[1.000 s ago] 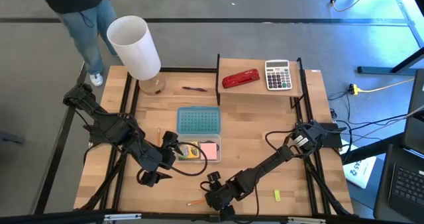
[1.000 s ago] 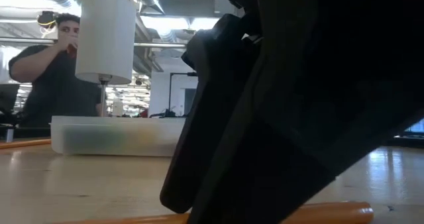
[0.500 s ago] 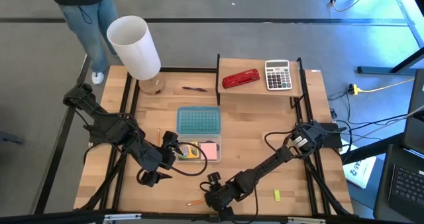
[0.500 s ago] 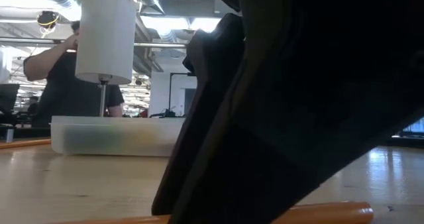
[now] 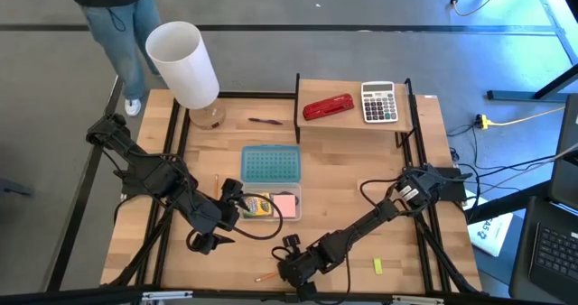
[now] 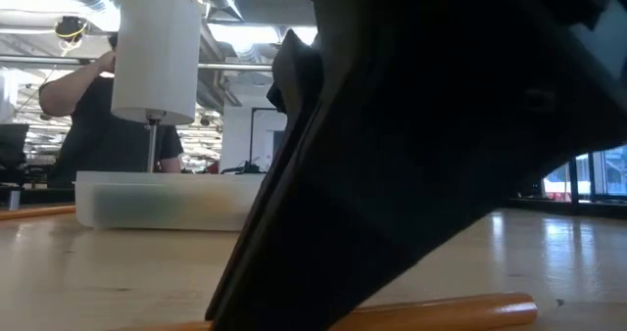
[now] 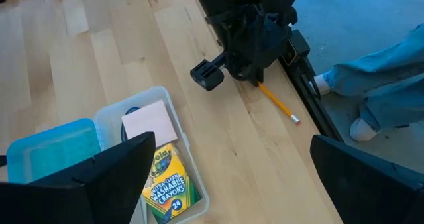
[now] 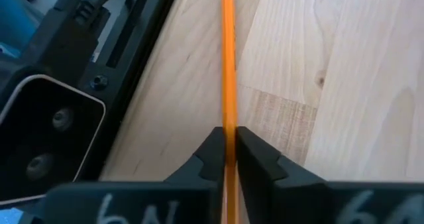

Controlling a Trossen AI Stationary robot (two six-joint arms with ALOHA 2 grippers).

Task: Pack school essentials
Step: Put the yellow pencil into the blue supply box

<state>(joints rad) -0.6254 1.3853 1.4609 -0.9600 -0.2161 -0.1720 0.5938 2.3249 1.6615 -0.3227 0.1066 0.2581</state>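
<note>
Orange pencil (image 8: 228, 65): pinched between the two dark fingers (image 8: 213, 159) of the right hand (image 5: 287, 271), lying flat on the wooden tabletop (image 5: 352, 170) at its near edge.
Right hand: clenched on the pencil, low against the wood.
Left hand (image 5: 219, 217): fingers spread and holding nothing, hanging just beside the clear box (image 7: 192, 174).
Clear box: holds a green-yellow crayon box (image 7: 169, 184) and a pink sticky-note pad (image 7: 149, 121).
Crayon box writing: "CRAYONS", "24".
Teal lid (image 5: 270, 165): beside the box.
Yellow block (image 5: 378, 265): near the right arm.
Dark-red pen (image 5: 265, 121): far side.
</note>
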